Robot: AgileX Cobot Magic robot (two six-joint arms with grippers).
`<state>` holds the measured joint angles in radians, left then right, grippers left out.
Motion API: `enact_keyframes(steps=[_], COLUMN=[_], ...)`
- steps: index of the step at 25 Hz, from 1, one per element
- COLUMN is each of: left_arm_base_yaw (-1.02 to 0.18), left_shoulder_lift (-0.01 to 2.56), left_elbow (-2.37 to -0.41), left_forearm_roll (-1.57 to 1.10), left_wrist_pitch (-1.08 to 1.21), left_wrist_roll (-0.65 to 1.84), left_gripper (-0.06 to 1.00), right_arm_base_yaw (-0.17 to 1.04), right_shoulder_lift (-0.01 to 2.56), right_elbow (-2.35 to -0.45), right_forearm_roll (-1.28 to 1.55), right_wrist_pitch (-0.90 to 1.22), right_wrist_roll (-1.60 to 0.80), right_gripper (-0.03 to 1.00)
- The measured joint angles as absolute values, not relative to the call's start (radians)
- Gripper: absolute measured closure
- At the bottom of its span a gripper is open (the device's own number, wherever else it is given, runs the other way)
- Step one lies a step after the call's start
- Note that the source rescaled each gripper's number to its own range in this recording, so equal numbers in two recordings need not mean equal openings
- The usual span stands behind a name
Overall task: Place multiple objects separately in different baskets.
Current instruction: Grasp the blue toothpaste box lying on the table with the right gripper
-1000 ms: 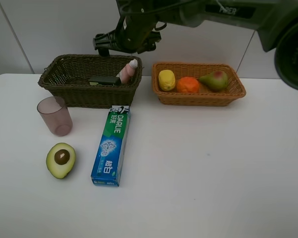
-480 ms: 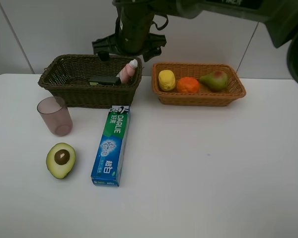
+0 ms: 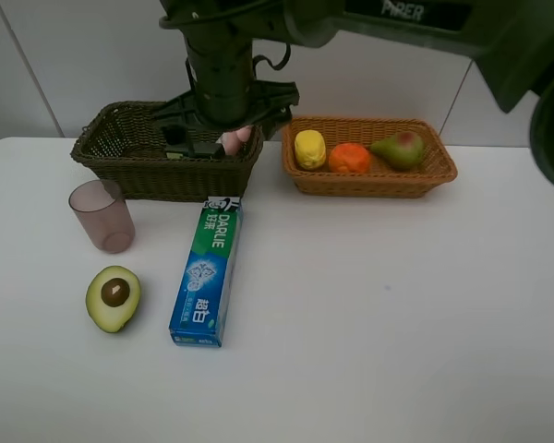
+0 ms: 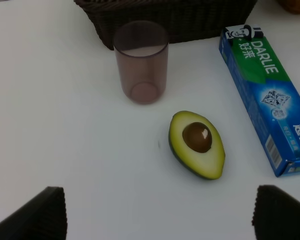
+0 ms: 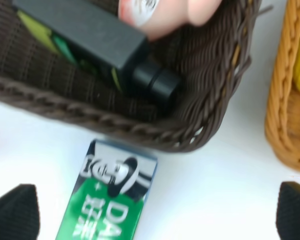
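Observation:
The dark olive-brown basket [image 3: 120,157] holds the black bottle [image 5: 90,35] and the pink white-capped bottle [image 5: 165,12]. My right gripper [image 3: 223,125] hangs over this basket's front right part, open and empty [image 5: 155,215]. The blue-green toothpaste box [image 3: 208,272] lies on the table in front of the basket. The mauve cup [image 3: 102,215] and the halved avocado [image 3: 114,297] stand to its left. The light orange-tan basket [image 3: 379,182] holds the lemon [image 3: 309,149], orange [image 3: 349,159] and pear [image 3: 399,148]. My left gripper [image 4: 160,215] is open, short of the avocado [image 4: 196,144].
A white wall stands right behind both baskets. The right arm crosses above the dark basket and hides part of its inside. In the left wrist view the cup [image 4: 140,62], the toothpaste box [image 4: 270,95] and the dark basket's wall [image 4: 190,20] lie ahead.
My right arm has come forward and down from behind the dark basket to above its front right part. The objects have not moved.

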<state>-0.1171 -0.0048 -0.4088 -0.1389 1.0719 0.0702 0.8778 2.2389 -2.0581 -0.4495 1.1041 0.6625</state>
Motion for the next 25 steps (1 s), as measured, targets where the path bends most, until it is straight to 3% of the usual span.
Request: enact_keyframes(steps=[11, 25], left_arm_base_yaw=[-0.117, -0.117], left_shoulder_lift=[-0.005, -0.005], left_elbow=[-0.409, -0.409], left_forearm_roll=[-0.139, -0.139], left_wrist_pitch=[1.072, 1.072], left_wrist_roll=[0.070, 0.070], left_gripper=[-0.04, -0.04], right_arm_base_yaw=[0.883, 0.883], right_shoulder_lift=[2.237, 2.237], right_elbow=[-1.907, -1.732], right_forearm_roll=[-0.263, -0.077], right_wrist_pitch=[1.067, 0.869], right_wrist_roll=[0.666, 0.674], right_gripper=[-0.03, -0.03])
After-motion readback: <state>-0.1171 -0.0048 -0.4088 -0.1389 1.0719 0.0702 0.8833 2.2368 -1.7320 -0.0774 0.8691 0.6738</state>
